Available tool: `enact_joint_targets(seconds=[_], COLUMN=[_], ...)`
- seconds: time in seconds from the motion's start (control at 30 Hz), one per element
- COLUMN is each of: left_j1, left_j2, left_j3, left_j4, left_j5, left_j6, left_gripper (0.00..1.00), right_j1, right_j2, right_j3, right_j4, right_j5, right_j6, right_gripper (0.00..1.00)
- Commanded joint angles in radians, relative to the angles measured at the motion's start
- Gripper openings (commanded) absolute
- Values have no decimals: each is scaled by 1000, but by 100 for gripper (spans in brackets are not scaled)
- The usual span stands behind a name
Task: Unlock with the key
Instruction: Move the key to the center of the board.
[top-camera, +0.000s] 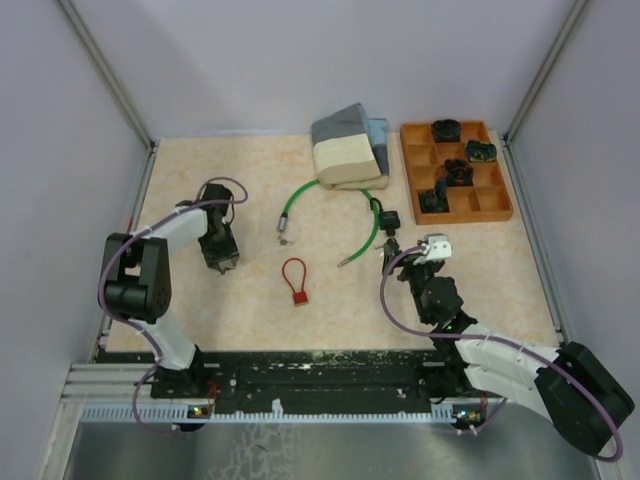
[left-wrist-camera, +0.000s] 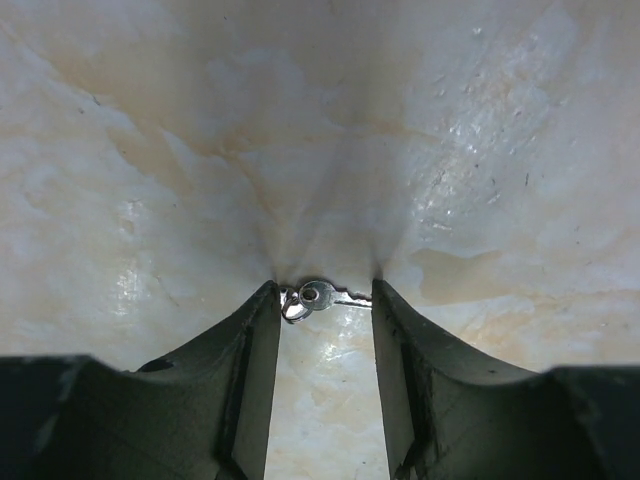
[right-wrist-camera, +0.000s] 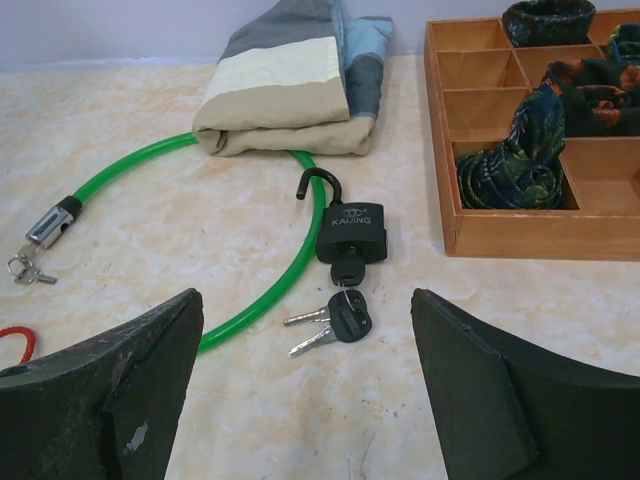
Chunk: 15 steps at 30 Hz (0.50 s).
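Observation:
A small silver key (left-wrist-camera: 322, 295) on a ring lies flat on the marbled table. My left gripper (left-wrist-camera: 325, 292) is part open over it lengthwise: one fingertip is near the ring, the other near the blade tip. In the top view that gripper (top-camera: 221, 262) points down at the table's left side, hiding the key. A little red lock (top-camera: 296, 283) with a red loop lies to its right. My right gripper (right-wrist-camera: 305, 300) stands open, facing a black padlock (right-wrist-camera: 352, 232). The padlock's shackle is up, one key (right-wrist-camera: 347, 268) is in it, and two spare keys (right-wrist-camera: 335, 322) hang from that.
A green cable lock (right-wrist-camera: 280, 290) curves to the left of the padlock, with a metal end (right-wrist-camera: 48, 225) and keys (right-wrist-camera: 25, 268) at the left. Behind it lies a folded cloth (top-camera: 345, 150). A wooden compartment tray (top-camera: 405, 160) holding dark rolled fabric stands at the back right.

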Motion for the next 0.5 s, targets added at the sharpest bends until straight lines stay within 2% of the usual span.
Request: enact_joint_targets(seconds=[0.0,0.27,0.47], left_j1=[1,-63,-208], left_j2=[-18,-142,-136], left_j3=[-65,-176,-165], left_j4=[-4,3,17], left_j5=[106,246,290], left_j6=[15,-13,-65], left_gripper=[46,48,57], right_j1=[-7,-6,-7], right_j2=[-6,-1,3], right_j3=[47,47,47], right_j4=[36,35,36], right_j5=[-6,-6,-5], right_j6=[8,12,7], right_gripper=[84,84,84])
